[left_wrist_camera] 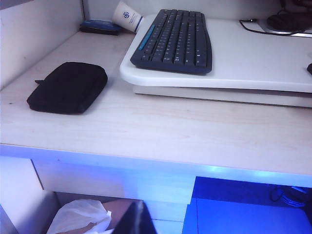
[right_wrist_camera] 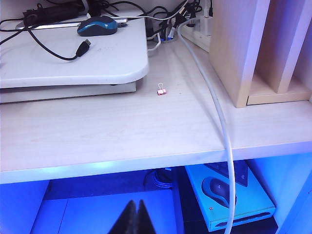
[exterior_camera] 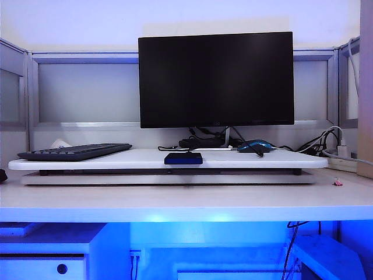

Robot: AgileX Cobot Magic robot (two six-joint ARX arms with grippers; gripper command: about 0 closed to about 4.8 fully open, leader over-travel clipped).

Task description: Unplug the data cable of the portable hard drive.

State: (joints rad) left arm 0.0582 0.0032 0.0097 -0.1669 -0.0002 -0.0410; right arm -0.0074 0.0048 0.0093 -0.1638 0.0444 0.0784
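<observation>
Lying flat near the front edge of the raised white platform (exterior_camera: pixel 87 163), centred below the monitor (exterior_camera: pixel 215 79), the portable hard drive (exterior_camera: pixel 183 158) with long axis across the counter (exterior_camera: pixel 186 201). Data cable (right_wrist_camera: pixel 53 51) trailing behind. Left end effector (left_wrist_camera: pixel 135 219) and right end effector (right_wrist_camera: pixel 135 217) both closed, empty, before the counter; neither clearly nearer. Keyboard (exterior_camera: pixel 76 151) left, mouse (exterior_camera: pixel 254 146) right.

The portable hard drive (exterior_camera: pixel 183 158) lies on the raised platform (exterior_camera: pixel 116 162) at its front edge, before the monitor (exterior_camera: pixel 215 79). The keyboard (exterior_camera: pixel 76 151) lies on the platform's left part, the mouse (exterior_camera: pixel 254 146) to the right behind the drive. Both grippers hang closed before the desk's (exterior_camera: pixel 175 201) front edge, left gripper (left_wrist_camera: pixel 134 219) leftward, right gripper (right_wrist_camera: pixel 134 218) rightward.
</observation>
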